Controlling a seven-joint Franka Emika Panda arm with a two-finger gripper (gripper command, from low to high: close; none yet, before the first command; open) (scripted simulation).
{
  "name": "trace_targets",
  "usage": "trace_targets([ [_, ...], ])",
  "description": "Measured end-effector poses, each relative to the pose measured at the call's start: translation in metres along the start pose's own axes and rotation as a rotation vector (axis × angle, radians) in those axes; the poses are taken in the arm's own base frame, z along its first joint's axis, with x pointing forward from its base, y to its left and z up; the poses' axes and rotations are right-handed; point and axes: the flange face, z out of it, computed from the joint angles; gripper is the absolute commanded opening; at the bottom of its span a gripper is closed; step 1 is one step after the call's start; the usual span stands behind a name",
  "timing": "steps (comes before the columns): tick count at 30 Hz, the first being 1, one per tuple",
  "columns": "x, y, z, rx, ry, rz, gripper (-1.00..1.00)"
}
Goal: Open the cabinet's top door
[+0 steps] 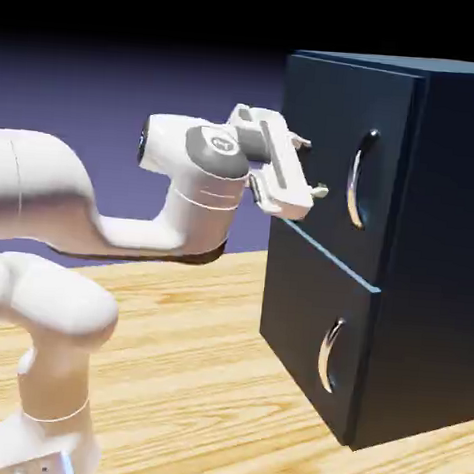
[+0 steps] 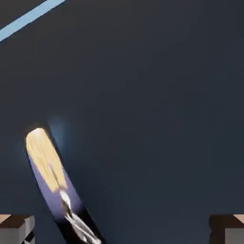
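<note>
Your arm reaches right from the exterior view's left. Gripper spread wide, holding nothing, just left of the top door's handle. Top door sits flush in the cabinet, on the table.

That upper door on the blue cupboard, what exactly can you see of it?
The top door is a flat, dark navy panel, the taller of the two on the cabinet front. It looks matte and smooth. A curved, shiny silver handle stands vertically near its right side. A thin seam parts it from the lower door. It appears shut, flush with the cabinet. The gripper is open just in front of it, left of the handle, not gripping the handle.
</note>
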Motion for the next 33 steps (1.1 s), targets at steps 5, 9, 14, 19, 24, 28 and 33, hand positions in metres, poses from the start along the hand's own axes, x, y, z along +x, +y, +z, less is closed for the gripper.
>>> trace_targets([
  [5, -0.011, -0.016, 0.006, -0.067, -0.027, -0.243, 0.0],
  [9, -0.019, -0.032, 0.014, -0.117, -0.058, -0.435, 0.0],
  [14, -0.021, -0.028, 0.043, -0.118, -0.057, -0.436, 0.0],
  [19, -0.02, -0.025, 0.063, -0.117, -0.058, -0.437, -1.0],
  [24, 0.002, -0.024, 0.019, -0.046, -0.17, -0.429, -1.0],
  [28, 0.022, -0.021, -0.013, 0.009, -0.256, -0.421, -1.0],
  [33, 0.048, -0.016, -0.045, 0.069, -0.348, -0.411, -1.0],
])
